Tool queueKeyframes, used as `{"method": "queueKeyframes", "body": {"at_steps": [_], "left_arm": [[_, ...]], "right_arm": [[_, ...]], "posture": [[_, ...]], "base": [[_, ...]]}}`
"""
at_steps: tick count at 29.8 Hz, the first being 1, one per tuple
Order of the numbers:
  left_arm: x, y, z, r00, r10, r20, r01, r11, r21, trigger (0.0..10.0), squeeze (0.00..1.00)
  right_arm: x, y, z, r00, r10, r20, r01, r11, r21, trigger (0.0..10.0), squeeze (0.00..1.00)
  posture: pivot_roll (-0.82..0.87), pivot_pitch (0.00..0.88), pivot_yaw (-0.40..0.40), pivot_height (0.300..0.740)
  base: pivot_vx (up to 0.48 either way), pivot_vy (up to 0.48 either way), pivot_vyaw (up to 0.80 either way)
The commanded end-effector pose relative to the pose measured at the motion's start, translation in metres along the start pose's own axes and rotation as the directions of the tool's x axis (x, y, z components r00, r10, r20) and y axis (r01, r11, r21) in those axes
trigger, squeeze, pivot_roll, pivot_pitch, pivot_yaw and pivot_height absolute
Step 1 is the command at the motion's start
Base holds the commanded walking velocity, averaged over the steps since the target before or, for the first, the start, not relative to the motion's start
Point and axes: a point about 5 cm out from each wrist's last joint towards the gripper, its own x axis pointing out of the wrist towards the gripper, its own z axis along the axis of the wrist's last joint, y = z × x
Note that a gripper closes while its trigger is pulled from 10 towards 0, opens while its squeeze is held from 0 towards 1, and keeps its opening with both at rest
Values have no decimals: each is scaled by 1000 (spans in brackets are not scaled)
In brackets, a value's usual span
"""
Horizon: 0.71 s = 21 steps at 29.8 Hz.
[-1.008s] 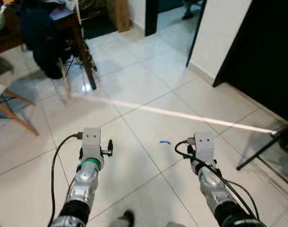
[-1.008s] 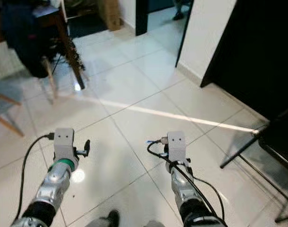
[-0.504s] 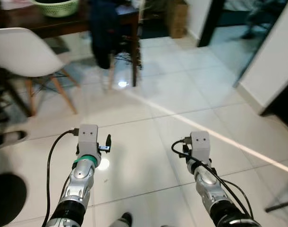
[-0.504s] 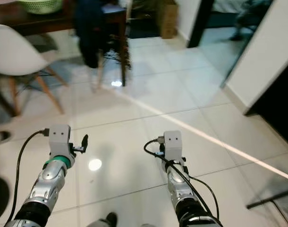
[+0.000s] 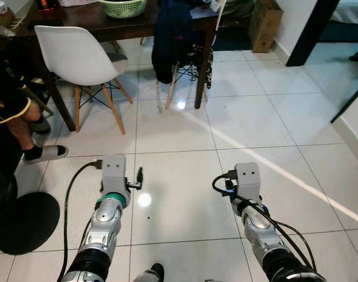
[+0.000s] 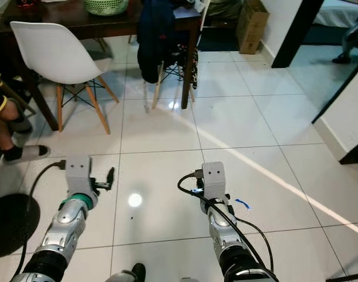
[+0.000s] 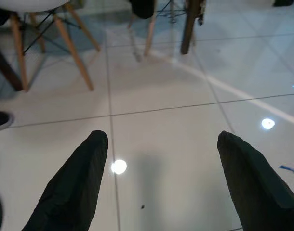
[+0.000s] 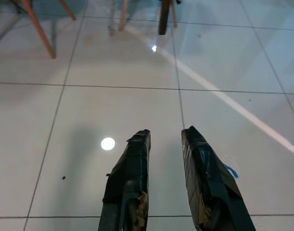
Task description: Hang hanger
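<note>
The task looks barely begun: neither gripper carries anything, and no hanger can be made out anywhere, nor any rail or rack on which to hang one. Taking the dark wooden table (image 5: pixel 108 22) as the landmark, the robot stands well back from its near edge on the pale tiled floor (image 5: pixel 179 123), both arms held forward over bare tiles. The left gripper (image 7: pixel 161 159) has its fingers spread wide, with only floor between them; the right gripper (image 8: pixel 165 144) has its fingers drawn close with a narrow gap and nothing in it. A white chair (image 5: pixel 73 56) stands at the table's near side, toward the robot's left, and a dark garment (image 5: pixel 172 35) hangs down at the table's near right corner, draped over another chair whose pale legs show below it. Whether that garment sits on a hanger cannot be told. A green basket (image 5: pixel 121 7) rests on the tabletop, and a cardboard box (image 5: pixel 264 23) sits on the floor beyond the table's right end. A person (image 5: pixel 9 111) sits at the table's left end, one slippered foot on the tiles. Still to do, as I judge it: find the hanger, perhaps near the garment, grasp it, carry it to a hanging place and hook it on
</note>
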Motion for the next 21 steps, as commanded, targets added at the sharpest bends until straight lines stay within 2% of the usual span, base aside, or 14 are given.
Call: {"method": "queueKeyframes", "body": {"at_steps": [1,21], "left_arm": [[-1,1,0,1000,2,-1,-2,1000,-14,10000,0],[-1,3,2,1000,11,6,-11,1000,-22,10000,0]], "right_arm": [[-1,-1,-2,1000,1,-9,-1,1000,9,10000,0],[0,-1,0,1000,13,-9,-13,1000,4,10000,0]], "posture": [[-32,28,11,740],[-25,27,-1,740]], "base": [[364,0,0],[368,0,0]]}}
